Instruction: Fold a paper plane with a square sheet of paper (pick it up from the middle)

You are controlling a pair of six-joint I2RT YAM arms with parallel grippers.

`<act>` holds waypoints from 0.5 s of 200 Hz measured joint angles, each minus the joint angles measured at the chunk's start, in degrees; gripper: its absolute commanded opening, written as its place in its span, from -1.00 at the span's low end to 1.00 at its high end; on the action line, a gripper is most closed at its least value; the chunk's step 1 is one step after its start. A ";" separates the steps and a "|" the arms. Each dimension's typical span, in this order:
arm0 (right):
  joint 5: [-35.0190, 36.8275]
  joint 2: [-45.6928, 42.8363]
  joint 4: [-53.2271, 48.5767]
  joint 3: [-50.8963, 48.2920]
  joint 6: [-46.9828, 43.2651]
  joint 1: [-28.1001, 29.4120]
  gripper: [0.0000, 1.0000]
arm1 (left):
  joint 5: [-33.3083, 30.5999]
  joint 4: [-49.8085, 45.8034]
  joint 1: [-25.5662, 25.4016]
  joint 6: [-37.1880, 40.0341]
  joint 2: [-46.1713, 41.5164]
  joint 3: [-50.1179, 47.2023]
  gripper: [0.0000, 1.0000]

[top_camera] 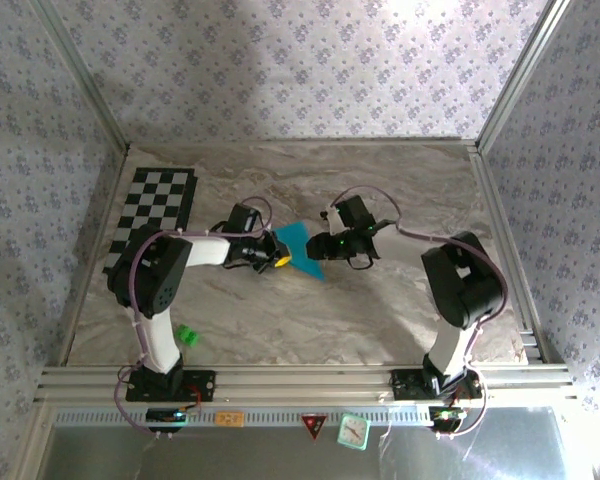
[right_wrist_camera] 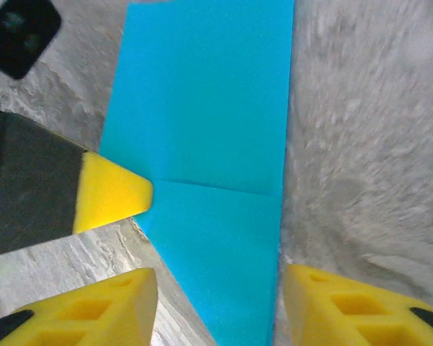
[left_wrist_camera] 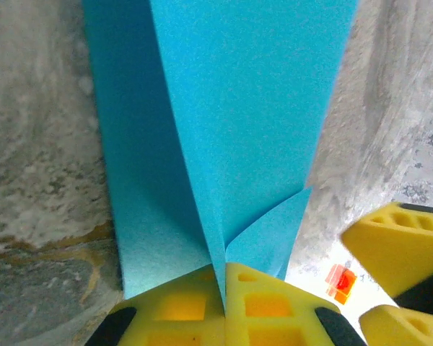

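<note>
The square sheet of paper (top_camera: 302,248) is bright cyan and folded into a narrow pointed shape with a centre crease. It lies mid-table between the two grippers. My left gripper (left_wrist_camera: 225,288) is shut on the raised centre crease of the paper (left_wrist_camera: 238,108), and the flaps spread away from its yellow pads. My right gripper (right_wrist_camera: 216,288) stands open, with the pointed end of the paper (right_wrist_camera: 209,144) lying between its spread yellow fingers (right_wrist_camera: 346,303) and touching neither. In the top view the left gripper (top_camera: 270,253) and right gripper (top_camera: 325,245) face each other across the paper.
A black-and-white checkerboard mat (top_camera: 152,215) lies at the far left. A small green block (top_camera: 187,335) sits by the left arm's base. Patterned walls close in the marble table (top_camera: 400,300), and an aluminium rail (top_camera: 300,380) runs along the near edge.
</note>
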 measured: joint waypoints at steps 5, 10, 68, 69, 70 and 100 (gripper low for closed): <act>1.97 -1.03 0.09 -0.04 -1.25 0.20 0.09 | -0.50 -0.57 0.00 0.15 -0.26 0.48 -0.87; 3.82 -2.01 0.11 -0.04 -2.51 0.52 0.08 | -0.87 -1.27 0.00 0.28 -0.42 1.03 -0.88; 23.61 -6.12 5.57 -3.48 -17.68 9.70 0.00 | -4.26 -6.73 -0.07 1.03 -0.74 7.23 -0.88; 23.71 -6.12 5.62 -3.56 -17.88 9.77 0.00 | -4.28 -6.78 -0.07 1.03 -0.74 7.28 -0.88; 23.78 -6.12 5.73 -3.69 -18.29 9.94 0.00 | -4.31 -6.82 -0.07 1.03 -0.74 7.37 -0.88; 24.26 -5.75 7.61 -5.35 -23.06 11.67 -0.17 | -4.70 -8.39 -0.07 0.94 -0.74 8.15 -0.88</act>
